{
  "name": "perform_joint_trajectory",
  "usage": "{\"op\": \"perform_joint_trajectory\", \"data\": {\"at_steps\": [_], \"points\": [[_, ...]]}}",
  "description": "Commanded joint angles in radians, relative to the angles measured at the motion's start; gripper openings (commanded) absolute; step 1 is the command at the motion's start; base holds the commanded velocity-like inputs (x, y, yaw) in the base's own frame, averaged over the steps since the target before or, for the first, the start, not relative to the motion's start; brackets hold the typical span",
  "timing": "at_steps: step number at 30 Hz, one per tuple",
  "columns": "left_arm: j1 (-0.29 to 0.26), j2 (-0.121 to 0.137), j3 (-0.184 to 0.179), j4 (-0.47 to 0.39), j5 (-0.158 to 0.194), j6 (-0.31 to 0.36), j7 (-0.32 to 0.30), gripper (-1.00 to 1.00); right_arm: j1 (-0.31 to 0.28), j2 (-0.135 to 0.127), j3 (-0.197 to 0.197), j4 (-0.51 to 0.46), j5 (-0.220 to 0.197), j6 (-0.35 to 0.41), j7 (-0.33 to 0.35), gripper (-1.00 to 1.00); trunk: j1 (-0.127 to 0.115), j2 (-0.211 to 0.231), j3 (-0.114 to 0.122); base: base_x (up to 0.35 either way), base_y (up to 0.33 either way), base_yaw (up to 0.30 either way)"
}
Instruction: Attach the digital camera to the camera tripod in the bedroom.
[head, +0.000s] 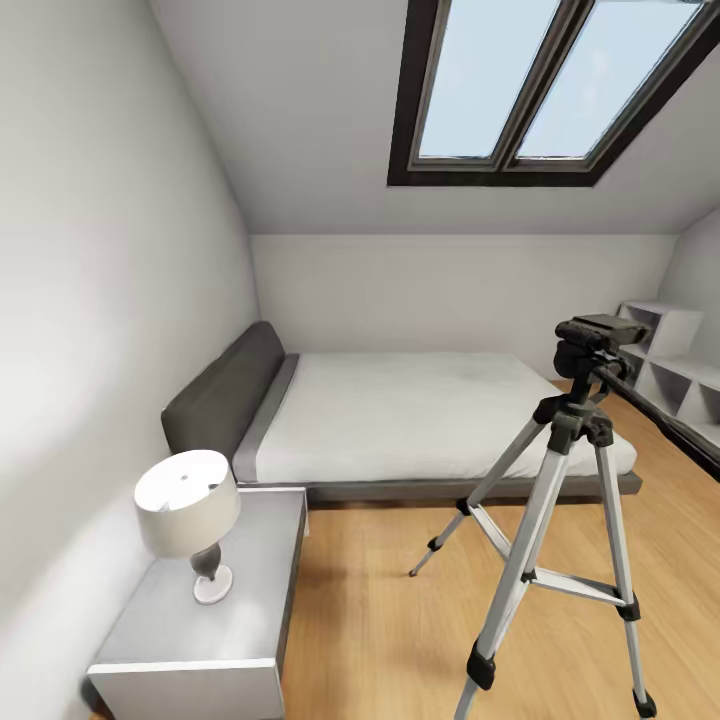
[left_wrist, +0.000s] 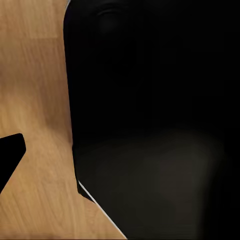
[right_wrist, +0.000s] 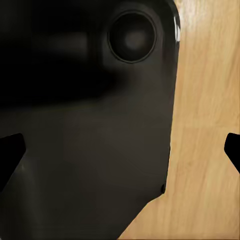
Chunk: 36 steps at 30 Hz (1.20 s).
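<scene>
Stood on smooth light wood floor (head: 400, 620): camera tripod (head: 560, 540) with shiny silver metal legs, matt black joints. Matt grey cloth-like headboard (head: 225, 395); smooth white bed (head: 420, 410).

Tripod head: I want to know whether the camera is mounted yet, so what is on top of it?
Nothing sits on the camera tripod: its black head is bare, with no camera on it. Behind it lies the white bed; the tripod covers part of the bed's near edge.

The head view looks down across the bedroom, tripod (head: 570, 470) near, bed (head: 420, 410) behind. Both wrist views face the wood floor (right_wrist: 210, 125) past close dark robot bodywork (left_wrist: 155, 125).
</scene>
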Motion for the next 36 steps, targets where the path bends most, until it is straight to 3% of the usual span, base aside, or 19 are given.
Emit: {"op": "perform_joint_trajectory", "data": {"at_steps": [1, 4, 13, 28, 31, 36], "points": [[-0.006, -0.004, 0.003, -0.006, 0.006, 0.006, 0.006, 1.00, -0.006, -0.006, 0.003, -0.006, -0.006, 0.006, -0.006, 1.00, 0.000, 0.000, 0.000, 0.000, 0.000, 0.000], [-0.019, 0.004, 0.002, -0.023, 0.023, 0.023, 0.004, 1.00, -0.023, -0.022, 0.003, -0.023, -0.022, 0.023, -0.012, 1.00, 0.000, 0.000, 0.000, 0.000, 0.000, 0.000], [-0.019, 0.004, 0.002, -0.056, 0.035, 0.057, 0.004, 1.00, -0.074, -0.022, 0.003, -0.026, -0.029, 0.073, -0.012, 1.00, 0.000, 0.000, 0.000, 0.000, 0.000, 0.000], [-0.019, 0.004, 0.002, -0.056, 0.035, 0.057, 0.004, 1.00, -0.074, -0.022, 0.003, -0.026, -0.029, 0.098, -0.012, 1.00, 0.000, 0.000, 0.000, 0.000, 0.000, 0.000], [-0.002, 0.014, 0.002, -0.039, 0.019, 0.040, 0.002, 1.00, -0.057, -0.006, 0.000, -0.022, -0.012, 0.081, -0.008, 1.00, 0.000, 0.000, 0.000, -0.069, 0.006, 0.000], [0.014, 0.022, 0.003, -0.013, 0.009, 0.015, 0.003, 1.00, -0.029, 0.001, -0.004, -0.024, -0.004, 0.052, -0.004, 1.00, 0.000, 0.000, 0.000, -0.218, 0.052, 0.000]]}}
